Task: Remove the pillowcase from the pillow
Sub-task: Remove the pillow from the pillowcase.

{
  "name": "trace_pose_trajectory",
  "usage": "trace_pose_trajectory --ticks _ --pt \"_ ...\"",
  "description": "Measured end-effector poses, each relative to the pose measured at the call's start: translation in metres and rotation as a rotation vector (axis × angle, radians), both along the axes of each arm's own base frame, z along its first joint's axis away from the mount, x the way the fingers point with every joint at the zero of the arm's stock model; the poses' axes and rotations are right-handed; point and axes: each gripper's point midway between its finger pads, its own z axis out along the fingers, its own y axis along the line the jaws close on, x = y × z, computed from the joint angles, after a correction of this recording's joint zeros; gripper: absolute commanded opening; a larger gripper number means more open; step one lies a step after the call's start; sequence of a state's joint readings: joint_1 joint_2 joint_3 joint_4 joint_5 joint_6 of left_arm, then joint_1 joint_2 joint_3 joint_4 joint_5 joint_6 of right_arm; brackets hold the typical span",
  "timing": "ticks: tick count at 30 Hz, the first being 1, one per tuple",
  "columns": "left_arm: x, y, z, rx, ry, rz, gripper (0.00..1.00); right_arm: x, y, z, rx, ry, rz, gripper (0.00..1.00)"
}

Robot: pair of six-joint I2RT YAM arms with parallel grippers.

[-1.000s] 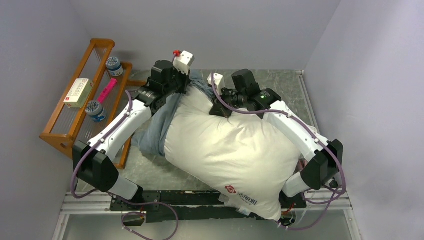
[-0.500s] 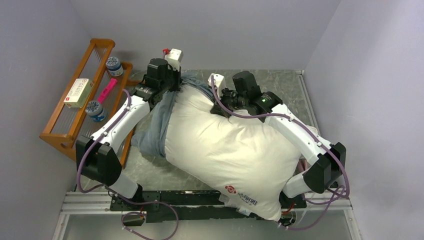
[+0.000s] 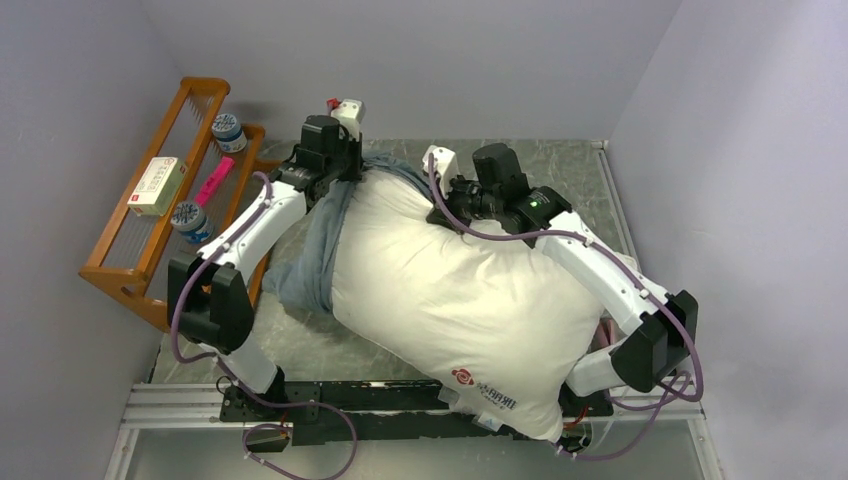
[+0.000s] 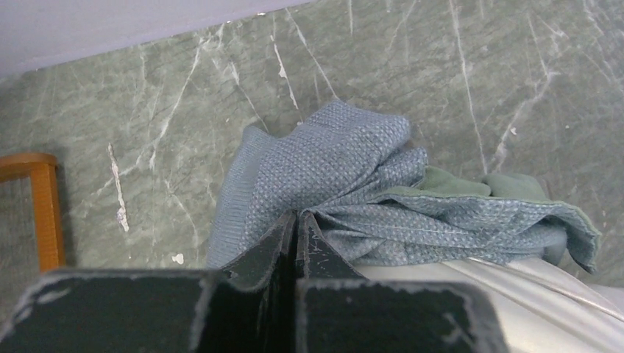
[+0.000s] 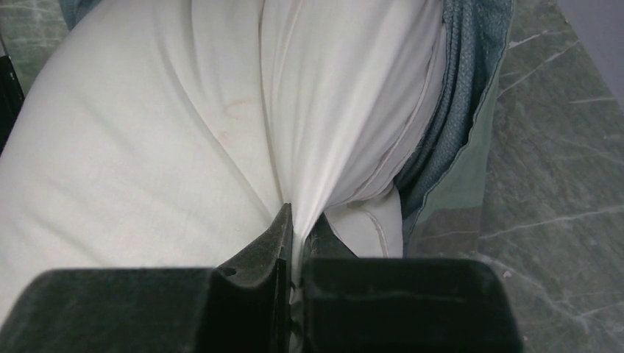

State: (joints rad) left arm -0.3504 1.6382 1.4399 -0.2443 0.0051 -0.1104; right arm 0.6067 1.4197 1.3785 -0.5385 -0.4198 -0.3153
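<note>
The big white pillow [image 3: 460,290] lies across the table, its red logo toward the near edge. The grey-blue pillowcase [image 3: 310,250] still covers its far left end and is bunched there. My left gripper [image 3: 345,168] is at the pillow's far corner. In the left wrist view it [image 4: 296,218] is shut on a fold of the pillowcase [image 4: 331,162], with the pillow [image 4: 515,294] just below. My right gripper [image 3: 447,207] presses on the pillow's far edge. In the right wrist view it [image 5: 296,215] pinches a ridge of the pillow [image 5: 147,147], with the pillowcase [image 5: 460,103] at its right.
A wooden rack [image 3: 128,272] stands by the left wall with two jars [image 3: 228,131], a box [image 3: 157,185] and a pink item [image 3: 213,181]. Grey walls close in the green marble table [image 3: 590,175] on three sides. A metal rail [image 3: 400,400] runs along the near edge.
My left arm has moved down and slightly to the left, keeping hold of the pillowcase fold. The right arm has shifted slightly right with the pillow fabric in its grip.
</note>
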Motion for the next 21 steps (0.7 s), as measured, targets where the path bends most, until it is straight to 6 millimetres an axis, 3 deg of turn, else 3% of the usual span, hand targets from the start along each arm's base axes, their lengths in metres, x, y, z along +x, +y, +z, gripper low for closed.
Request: trace_pose_trajectory --ticks 8,15,17,21 --pt "0.013 0.017 -0.035 0.023 0.076 0.047 0.05 -0.005 -0.012 0.006 -0.003 -0.037 -0.013 0.00" --pt "0.018 0.064 -0.078 0.121 0.185 0.168 0.05 -0.005 -0.037 0.020 -0.004 -0.087 -0.092 0.00" --pt "0.018 0.071 -0.083 0.134 0.198 0.185 0.05 -0.002 -0.043 0.022 -0.008 -0.100 -0.122 0.00" --pt "0.017 0.068 -0.083 0.130 0.196 0.172 0.16 0.009 -0.051 0.016 -0.027 -0.105 -0.187 0.00"
